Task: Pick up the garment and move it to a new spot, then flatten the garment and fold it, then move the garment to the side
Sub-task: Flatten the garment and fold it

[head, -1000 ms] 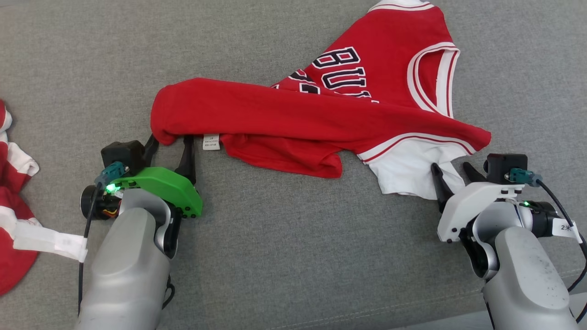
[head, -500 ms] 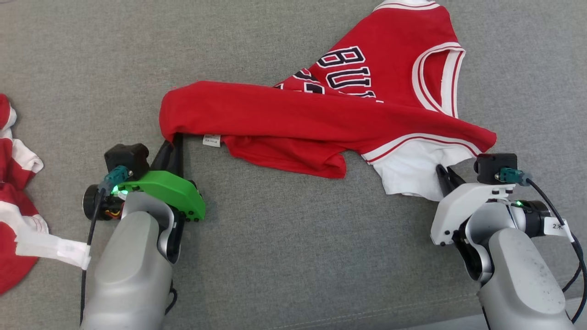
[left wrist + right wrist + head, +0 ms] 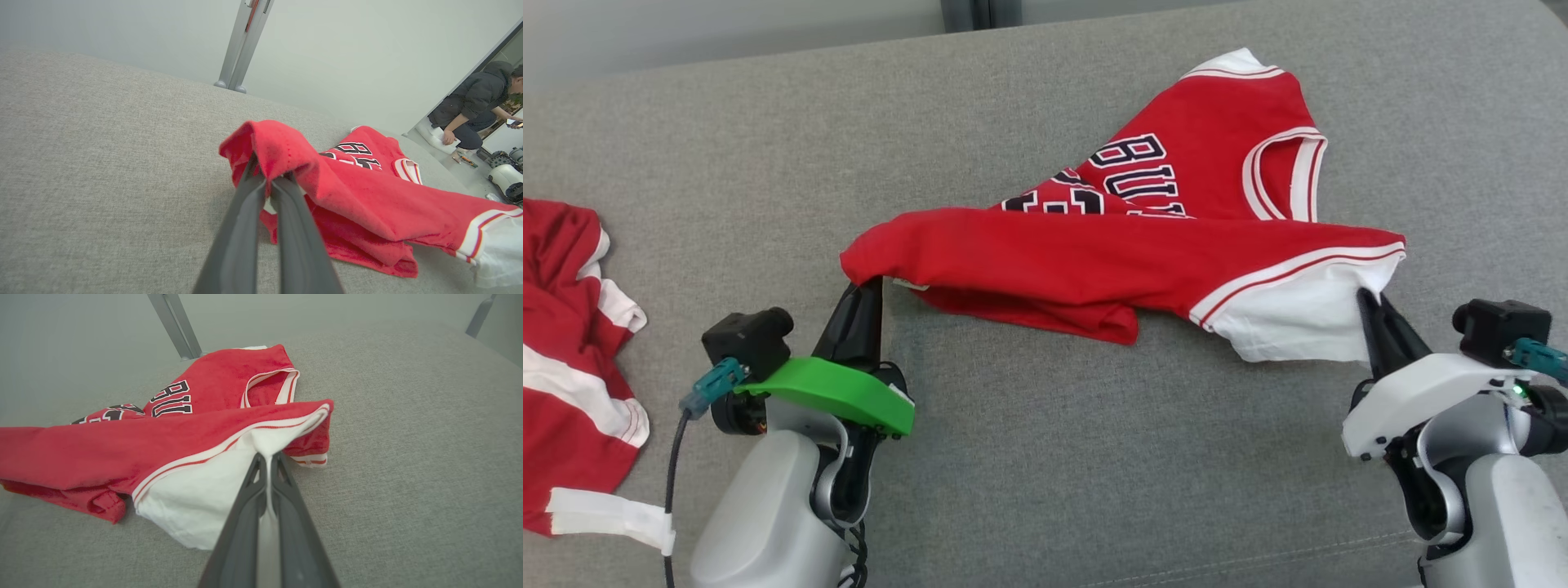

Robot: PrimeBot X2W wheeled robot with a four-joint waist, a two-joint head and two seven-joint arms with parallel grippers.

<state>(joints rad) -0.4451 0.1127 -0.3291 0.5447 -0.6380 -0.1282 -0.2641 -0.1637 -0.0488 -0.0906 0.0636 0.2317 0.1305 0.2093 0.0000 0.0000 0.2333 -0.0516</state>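
Nearest, the left gripper (image 3: 864,287) has its jaws clamped on one red corner of the basketball jersey (image 3: 1111,261), and the right gripper (image 3: 1369,300) grips the white-trimmed corner — both equally near. The jersey's long axis runs between them across the grey upholstered surface (image 3: 1045,457), its body crumpled beyond — lettering partly folded under.

Grey fabric surface (image 3: 1045,457): red jersey (image 3: 1094,261) ctr, 2nd garment (image 3: 560,310) left.

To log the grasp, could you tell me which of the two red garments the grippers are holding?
The lettered jersey in the middle: left gripper pinches its red corner, right gripper its white one. The striped garment lies apart.
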